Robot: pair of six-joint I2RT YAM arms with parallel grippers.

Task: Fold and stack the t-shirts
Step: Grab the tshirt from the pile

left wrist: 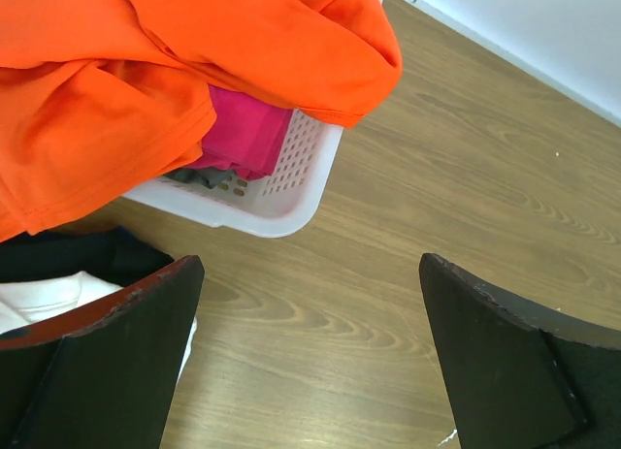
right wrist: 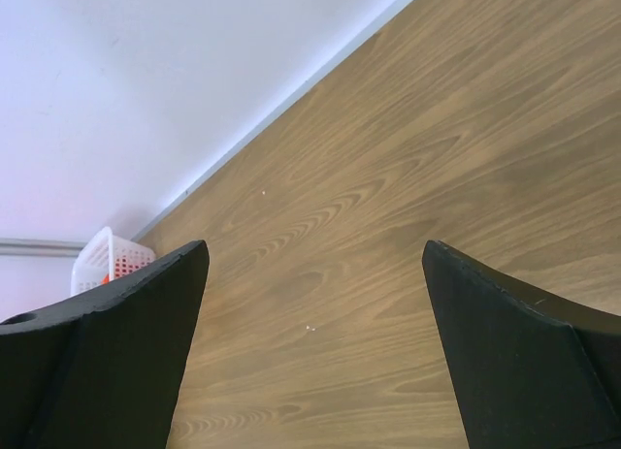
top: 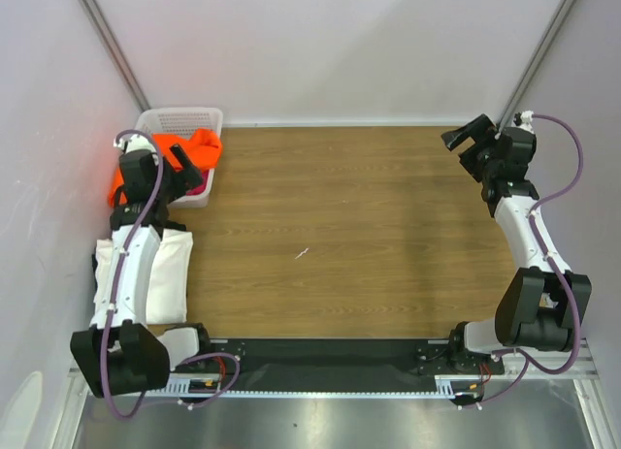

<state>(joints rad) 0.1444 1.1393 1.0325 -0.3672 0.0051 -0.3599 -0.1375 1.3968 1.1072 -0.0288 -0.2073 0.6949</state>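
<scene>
Orange shirt (left wrist: 146, 61) hangs over the white basket (left wrist: 291, 192). Left gripper (left wrist: 309, 265) and right gripper (right wrist: 312, 247) are spread wide, holding nothing.

The white lattice basket (top: 180, 115) sits in the tabletop's (top: 340, 226) far left corner, with an orange t-shirt (top: 202, 146) spilling over its near rim. The left claw (top: 180, 164) hovers beside that rim. A folded white t-shirt (top: 173, 274) lies nearer than the basket, and the right claw (top: 464, 135) is well apart from it.
</scene>
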